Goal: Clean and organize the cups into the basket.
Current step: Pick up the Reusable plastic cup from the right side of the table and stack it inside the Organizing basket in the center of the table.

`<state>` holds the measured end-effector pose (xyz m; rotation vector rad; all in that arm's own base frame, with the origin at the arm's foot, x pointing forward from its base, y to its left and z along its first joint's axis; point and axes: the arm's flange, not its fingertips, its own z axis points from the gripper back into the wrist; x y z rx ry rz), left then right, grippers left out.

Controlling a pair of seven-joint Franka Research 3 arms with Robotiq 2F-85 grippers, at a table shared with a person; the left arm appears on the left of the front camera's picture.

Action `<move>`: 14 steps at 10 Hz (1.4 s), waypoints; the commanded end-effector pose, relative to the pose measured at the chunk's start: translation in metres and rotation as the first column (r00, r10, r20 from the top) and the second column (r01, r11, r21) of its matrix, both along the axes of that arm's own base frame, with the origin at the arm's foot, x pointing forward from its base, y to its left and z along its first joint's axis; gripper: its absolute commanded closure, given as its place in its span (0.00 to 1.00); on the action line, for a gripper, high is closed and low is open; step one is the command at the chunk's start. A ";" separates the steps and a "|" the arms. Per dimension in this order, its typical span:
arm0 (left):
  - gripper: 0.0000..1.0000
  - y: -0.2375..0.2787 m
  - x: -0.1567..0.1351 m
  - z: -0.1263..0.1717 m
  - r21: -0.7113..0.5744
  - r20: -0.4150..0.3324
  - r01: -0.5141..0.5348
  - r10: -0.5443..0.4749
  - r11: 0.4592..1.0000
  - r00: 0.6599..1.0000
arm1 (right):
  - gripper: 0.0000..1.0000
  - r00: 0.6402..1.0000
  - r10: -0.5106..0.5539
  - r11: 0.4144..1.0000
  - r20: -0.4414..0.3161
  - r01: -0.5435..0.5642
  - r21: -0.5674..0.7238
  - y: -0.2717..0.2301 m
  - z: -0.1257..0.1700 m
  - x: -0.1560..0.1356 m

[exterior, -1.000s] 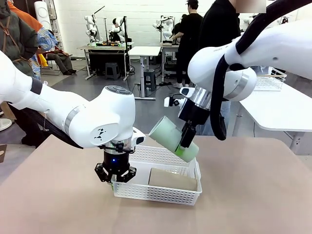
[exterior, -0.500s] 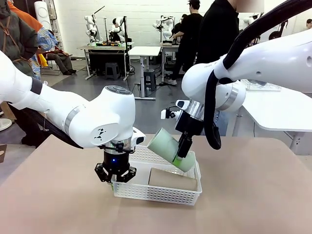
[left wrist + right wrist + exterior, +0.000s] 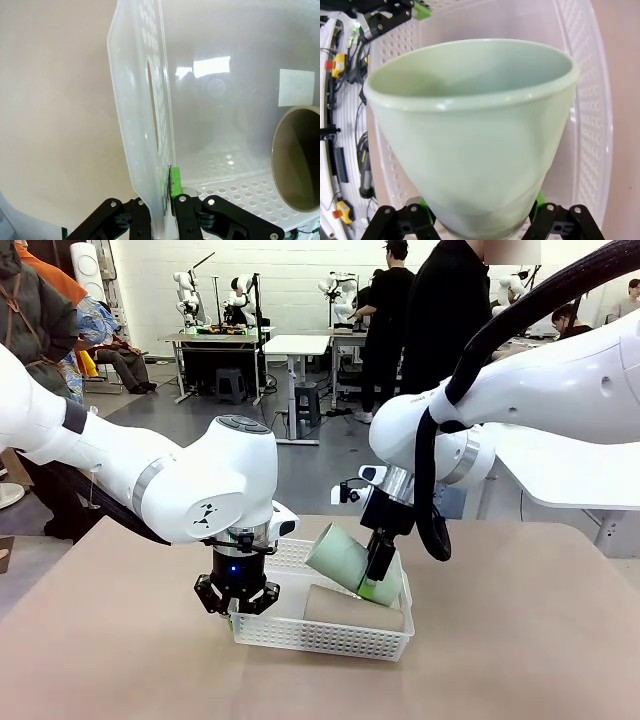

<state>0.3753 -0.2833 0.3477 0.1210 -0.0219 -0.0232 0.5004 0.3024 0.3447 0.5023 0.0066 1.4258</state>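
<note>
Right gripper (image 3: 378, 578) was closed on the mint green cup (image 3: 343, 556), with its two fingers pressed against opposite sides of the cup's narrow lower end. In the right wrist view the green pads (image 3: 422, 206) showed at either side of that end, and the cup's wide mouth faced the camera. The cup hung tilted over the right half of the basket (image 3: 320, 636), mouth raised toward the left and base dipping toward the basket's right end. Just under the base lay the tan cup (image 3: 352, 608), on its side on the basket floor along the near wall. Whether the two cups touched could not be told.

Left gripper (image 3: 237, 597) pointed straight down at the basket's left end and was closed on the end wall, one finger outside it and one inside. In the left wrist view a pad was set flat against the wall's inner face, close to the cut-out handle (image 3: 152, 112). Farther along the smooth floor, the tan cup's open mouth faced that end. The wall stood upright between the fingers, and the basket's underside looked level with the counter (image 3: 520, 640).

The basket sat around the middle of the counter, its long sides running left to right. A person (image 3: 445, 320) in black stood at the far side, behind the right arm.
</note>
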 end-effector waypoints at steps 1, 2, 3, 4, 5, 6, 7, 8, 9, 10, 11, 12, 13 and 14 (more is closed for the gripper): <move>1.00 0.001 -0.001 0.001 0.003 0.005 0.009 -0.009 1.000 1.000 | 0.19 0.999 0.045 0.999 0.028 -0.045 0.010 0.002 -0.004 0.006; 1.00 0.001 -0.001 0.001 0.003 0.005 0.009 -0.009 1.000 1.000 | 0.19 0.998 0.059 0.998 0.032 -0.060 0.010 0.003 -0.007 0.006; 1.00 0.001 -0.001 0.001 0.003 0.005 0.009 -0.009 1.000 1.000 | 0.19 0.998 0.061 0.998 0.030 -0.061 0.012 0.002 -0.006 0.005; 1.00 0.001 -0.001 0.001 0.003 0.005 0.009 -0.009 1.000 1.000 | 0.00 0.998 0.063 0.998 0.027 -0.063 0.020 0.003 -0.007 0.005; 1.00 0.001 -0.001 0.001 0.003 0.005 0.009 -0.009 1.000 1.000 | 0.00 0.998 0.063 0.998 0.028 -0.063 0.024 0.003 -0.006 0.005; 1.00 0.001 -0.001 0.001 0.003 0.005 0.009 -0.009 1.000 1.000 | 0.00 0.998 0.062 0.998 0.030 -0.063 0.028 0.003 -0.004 0.005; 1.00 0.001 -0.001 0.001 0.003 0.005 0.009 -0.009 1.000 1.000 | 0.00 0.998 0.063 0.997 0.030 -0.064 0.034 0.002 -0.003 0.004; 1.00 0.001 -0.001 0.001 0.003 0.005 0.009 -0.009 1.000 1.000 | 0.00 0.997 0.064 0.997 0.031 -0.065 0.038 0.003 -0.004 0.004; 1.00 0.001 -0.001 0.001 0.003 0.005 0.009 -0.009 1.000 1.000 | 0.00 0.997 0.065 0.997 0.033 -0.066 0.045 0.003 -0.003 0.004; 1.00 0.001 -0.001 0.001 0.003 0.005 0.009 -0.009 1.000 1.000 | 0.00 0.997 0.063 0.996 0.040 -0.066 0.063 0.001 0.003 0.003; 1.00 0.001 -0.001 0.001 0.003 0.005 0.009 -0.009 1.000 1.000 | 0.00 0.995 0.070 0.992 0.065 -0.076 0.100 -0.008 0.018 -0.006; 1.00 0.001 -0.001 0.001 0.003 0.005 0.009 -0.009 1.000 1.000 | 0.00 0.992 0.068 0.979 0.107 -0.087 0.186 -0.027 0.048 -0.022; 1.00 0.001 -0.001 0.001 0.003 0.005 0.009 -0.009 1.000 1.000 | 0.00 0.985 0.057 0.945 0.163 -0.106 0.309 -0.067 0.087 -0.045; 1.00 0.001 -0.001 0.001 0.003 0.005 0.009 -0.009 1.000 1.000 | 0.00 0.980 0.008 0.903 0.201 -0.093 0.420 -0.112 0.112 -0.062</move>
